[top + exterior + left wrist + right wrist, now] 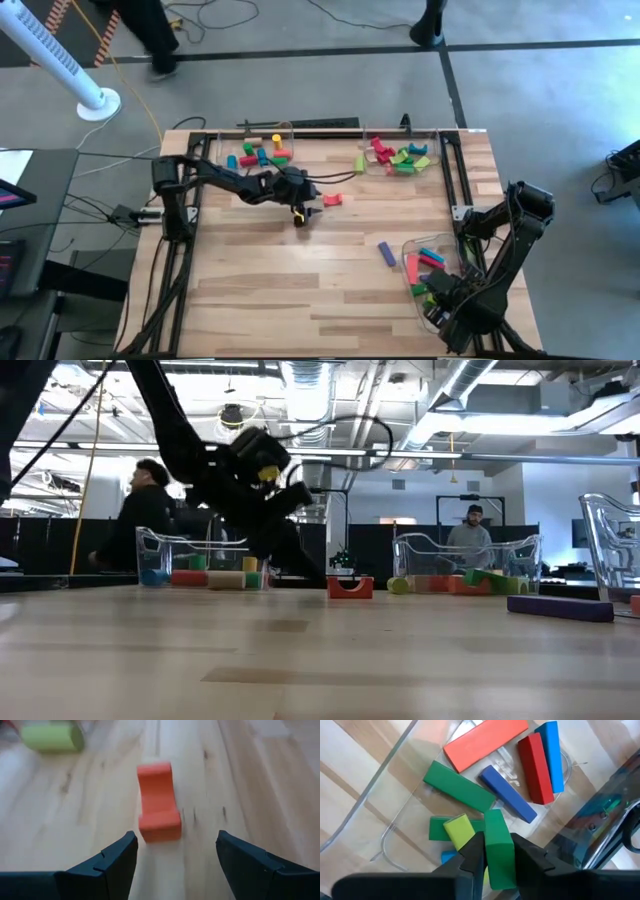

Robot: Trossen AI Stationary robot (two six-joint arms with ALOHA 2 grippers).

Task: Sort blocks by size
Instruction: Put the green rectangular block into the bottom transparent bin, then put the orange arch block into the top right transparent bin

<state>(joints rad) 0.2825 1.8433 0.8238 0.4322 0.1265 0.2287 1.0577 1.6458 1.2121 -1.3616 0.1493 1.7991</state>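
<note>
A red arch-shaped block (pixel 159 802) (pixel 333 200) lies on the bare table mid-far, just ahead of my left gripper (pixel 175 842) (pixel 310 200). That gripper is open and touches nothing; its fingertips stand short of the block's near end. My right gripper (pixel 499 852) (pixel 435 290) hangs over the clear tray (pixel 410 250) at the near right and is shut on a green block (pixel 499 845). Under it in the tray lie red, blue, green and lime bars. A purple block (pixel 386 253) lies on the table beside that tray. My right gripper pinches the green block's two long sides (pixel 492 837) between its two fingers, coming from above and pointing down into the tray. The block stands on end in the hold, its lower end just over a lime bar (pixel 460 832). Whether that end rests on the bars, I cannot tell.
Two more clear trays stand at the far edge, one left (pixel 262 150) and one right (pixel 395 155), each holding several coloured blocks. A lime cylinder (pixel 50 737) lies beyond the red block. People show in the room behind the table. Bare wood lies across the table's middle and near left.
</note>
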